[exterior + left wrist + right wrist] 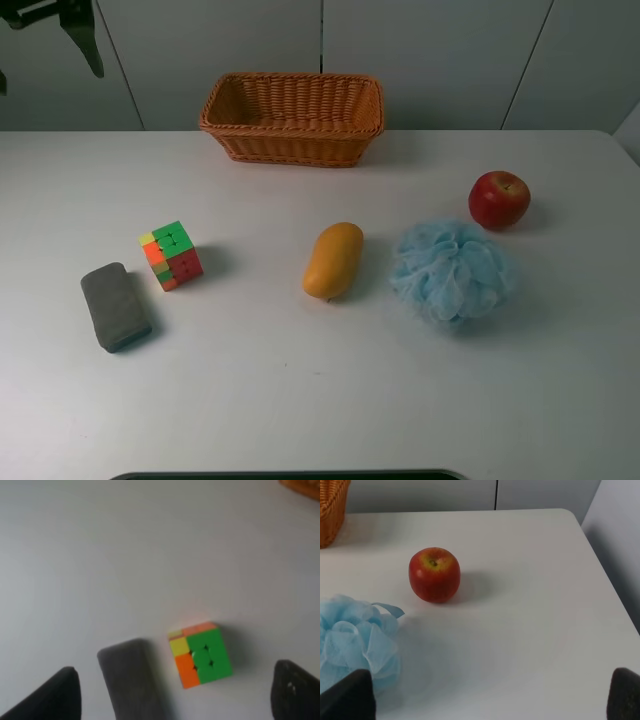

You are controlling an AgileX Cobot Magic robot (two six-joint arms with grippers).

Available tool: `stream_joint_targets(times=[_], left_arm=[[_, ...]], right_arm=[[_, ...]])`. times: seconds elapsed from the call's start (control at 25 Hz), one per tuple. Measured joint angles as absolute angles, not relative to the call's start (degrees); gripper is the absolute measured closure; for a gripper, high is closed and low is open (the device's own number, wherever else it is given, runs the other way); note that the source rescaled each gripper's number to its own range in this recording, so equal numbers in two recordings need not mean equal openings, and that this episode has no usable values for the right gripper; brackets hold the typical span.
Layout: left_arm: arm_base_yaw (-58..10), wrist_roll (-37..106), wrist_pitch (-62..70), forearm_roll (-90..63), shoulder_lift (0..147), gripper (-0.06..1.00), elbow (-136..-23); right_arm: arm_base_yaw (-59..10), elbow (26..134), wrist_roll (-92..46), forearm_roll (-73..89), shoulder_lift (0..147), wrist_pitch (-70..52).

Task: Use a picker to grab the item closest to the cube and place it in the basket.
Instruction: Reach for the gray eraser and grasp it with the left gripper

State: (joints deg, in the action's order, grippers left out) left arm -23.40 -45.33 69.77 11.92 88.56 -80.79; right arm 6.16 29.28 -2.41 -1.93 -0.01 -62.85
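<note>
A multicoloured cube point(171, 254) sits on the white table point(300, 400) at the left. A grey block point(115, 305) lies just left of and in front of it, closest to it; both show in the left wrist view, the cube point(201, 654) and the block point(130, 680). The wicker basket point(293, 117) stands empty at the back centre. My left gripper point(175, 694) is open and empty, held high above the cube and block; its dark fingers point(80, 35) show at the top left. My right gripper point(485, 695) is open and empty, out of the high view.
An orange mango point(334, 260) lies mid-table. A blue bath puff point(452, 271) lies right of it, with a red apple point(499, 199) behind it. The table's right edge point(600, 565) is near the apple.
</note>
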Motion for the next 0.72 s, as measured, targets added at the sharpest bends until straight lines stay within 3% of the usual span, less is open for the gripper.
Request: stream_joint_targets(times=[0.24, 0.72], left_arm=[[-25.7, -48.6, 68.7, 8.0, 88.6, -0.01, -67.4], [-26.2, -49.2, 47.5, -1.2, 88.7, -0.01, -43.6]], right_arm=[[6.2, 29.3, -2.4, -1.9, 0.0, -62.9], [6.2, 29.3, -2.4, -1.9, 0.0, -62.9]])
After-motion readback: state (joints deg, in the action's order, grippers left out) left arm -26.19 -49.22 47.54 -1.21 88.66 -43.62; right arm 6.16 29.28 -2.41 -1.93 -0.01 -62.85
